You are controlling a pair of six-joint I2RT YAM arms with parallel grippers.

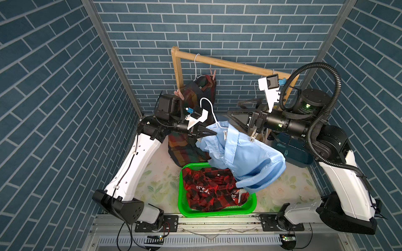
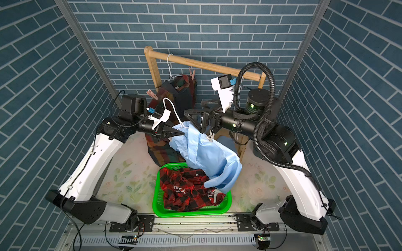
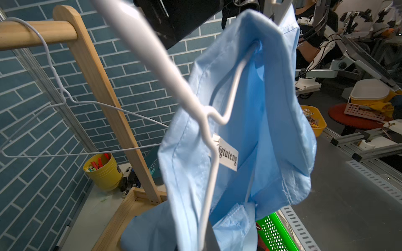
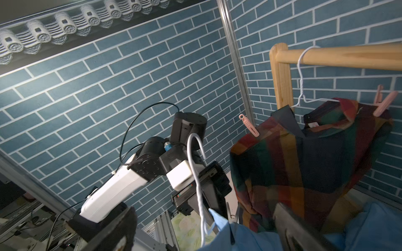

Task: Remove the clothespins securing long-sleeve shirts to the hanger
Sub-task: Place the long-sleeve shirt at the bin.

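Note:
My left gripper (image 1: 214, 132) (image 2: 182, 132) (image 3: 208, 243) is shut on the wire of a white hanger (image 1: 206, 103) (image 3: 191, 95). This hanger is off the rail, and the light blue shirt (image 1: 245, 156) (image 2: 208, 156) (image 3: 250, 130) hangs from it above the basket. A pale clothespin (image 1: 253, 137) (image 2: 210, 138) sits on its shoulder, just under my right gripper (image 1: 233, 108) (image 2: 193, 108) (image 4: 202, 234), which is open and holds nothing. The plaid shirt (image 1: 187, 141) (image 4: 304, 165) hangs on the rail with two pink clothespins (image 1: 178, 93) (image 4: 249, 126) (image 4: 384, 104). The red-and-black check shirt (image 1: 213, 189) lies in the basket.
In both top views a green basket (image 1: 180, 195) (image 2: 155, 202) stands at the table's front. The wooden rack (image 1: 228, 63) (image 3: 91, 71) spans the back and carries an empty white hanger (image 3: 65, 102). A dark blue bin (image 1: 291, 152) sits behind my right arm, and a yellow cup (image 3: 104, 171) stands by the rack's foot.

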